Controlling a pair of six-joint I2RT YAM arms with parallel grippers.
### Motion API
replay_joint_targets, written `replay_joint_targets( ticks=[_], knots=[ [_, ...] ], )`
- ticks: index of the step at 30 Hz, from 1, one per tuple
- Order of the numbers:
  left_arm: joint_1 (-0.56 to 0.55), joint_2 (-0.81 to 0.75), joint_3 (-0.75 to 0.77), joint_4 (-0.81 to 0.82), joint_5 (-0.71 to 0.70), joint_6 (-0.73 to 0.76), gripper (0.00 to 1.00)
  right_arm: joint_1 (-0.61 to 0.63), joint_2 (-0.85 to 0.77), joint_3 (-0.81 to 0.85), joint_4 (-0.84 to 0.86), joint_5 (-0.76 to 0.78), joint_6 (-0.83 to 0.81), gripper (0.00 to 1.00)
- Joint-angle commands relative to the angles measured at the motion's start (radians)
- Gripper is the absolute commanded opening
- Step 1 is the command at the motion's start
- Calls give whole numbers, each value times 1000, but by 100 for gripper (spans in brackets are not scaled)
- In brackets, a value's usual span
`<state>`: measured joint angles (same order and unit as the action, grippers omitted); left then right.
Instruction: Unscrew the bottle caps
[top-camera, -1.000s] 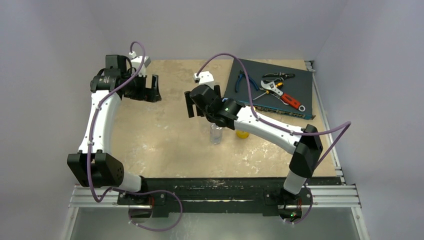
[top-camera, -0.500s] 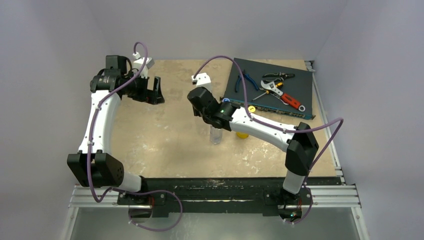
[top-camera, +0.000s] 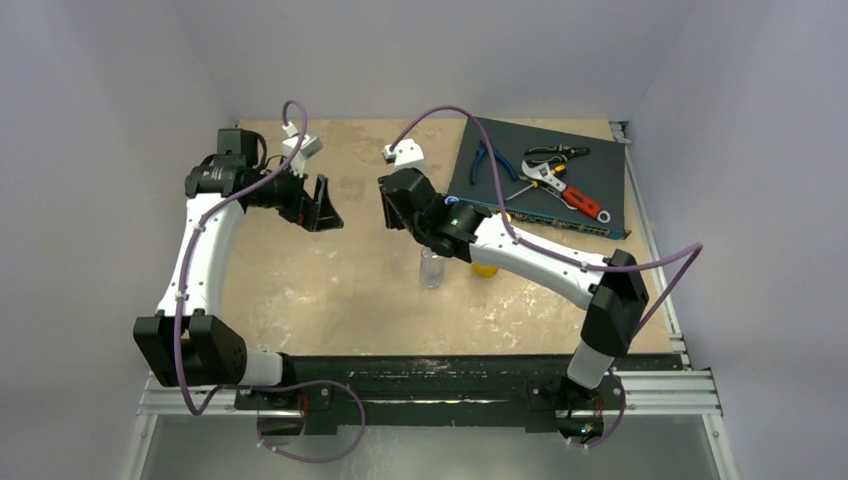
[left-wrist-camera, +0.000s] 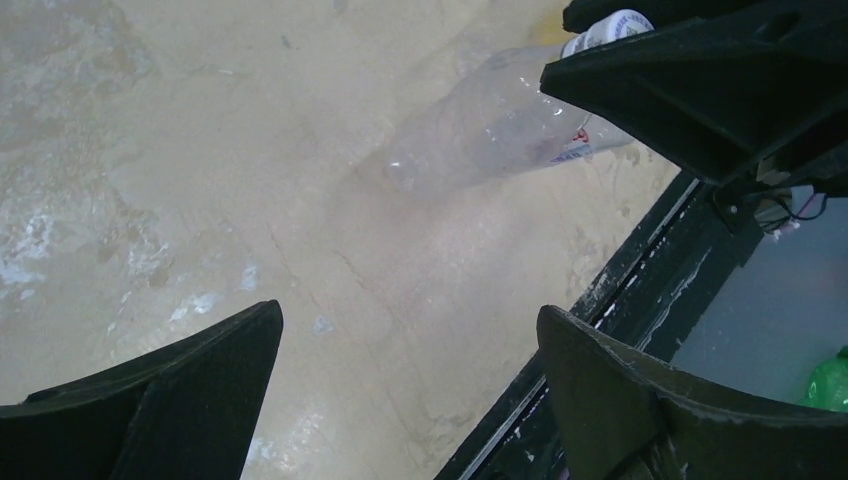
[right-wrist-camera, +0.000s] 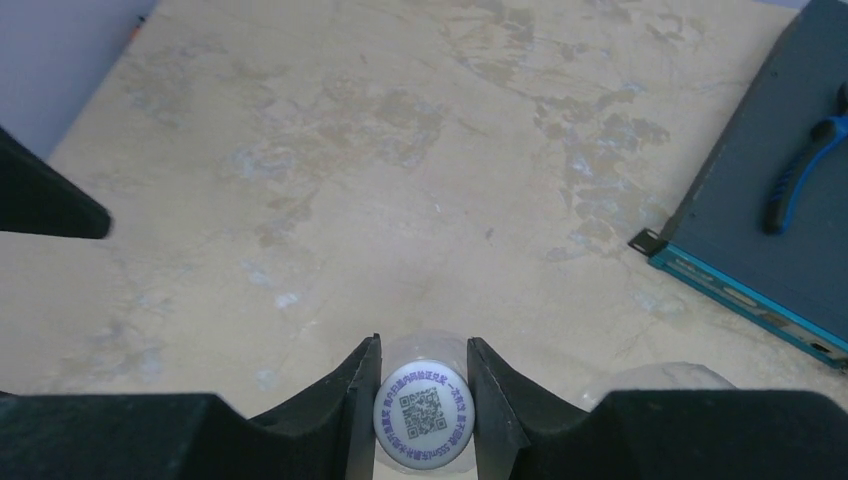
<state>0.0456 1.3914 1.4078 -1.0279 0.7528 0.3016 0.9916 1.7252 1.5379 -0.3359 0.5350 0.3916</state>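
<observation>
Beige tabletop (right-wrist-camera: 300, 150); white cap (right-wrist-camera: 423, 417) tight between right hand (right-wrist-camera: 422, 352) fingers (right-wrist-camera: 352, 405).

A robot lab cell: pale walls (top-camera: 120, 100) box in a stained worktop (top-camera: 330, 285), arms (top-camera: 200, 250) mount on a metal rail (top-camera: 680, 392) at its near edge, tools (top-camera: 575, 195) lie far right on a switch (top-camera: 612, 172).

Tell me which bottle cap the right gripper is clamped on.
The white round plastic cap printed with a QR code, the only one inside the right gripper.
</observation>
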Motion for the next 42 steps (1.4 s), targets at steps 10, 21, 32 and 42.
replay_joint_targets(
  ticks=[10,21,32,42],
  knots=[
    [-120,-237,11,66,56,238,100,-1,-115,192,-15,-316,60,14],
    [-144,-304,-28,99,138,303,100,10,-136,240,-18,-374,128,9],
    [-147,-378,-155,92,117,334,97,24,-212,161,154,-397,191,11],
    [-147,-330,-86,116,161,272,48,36,-185,179,144,-390,203,13]
  ],
)
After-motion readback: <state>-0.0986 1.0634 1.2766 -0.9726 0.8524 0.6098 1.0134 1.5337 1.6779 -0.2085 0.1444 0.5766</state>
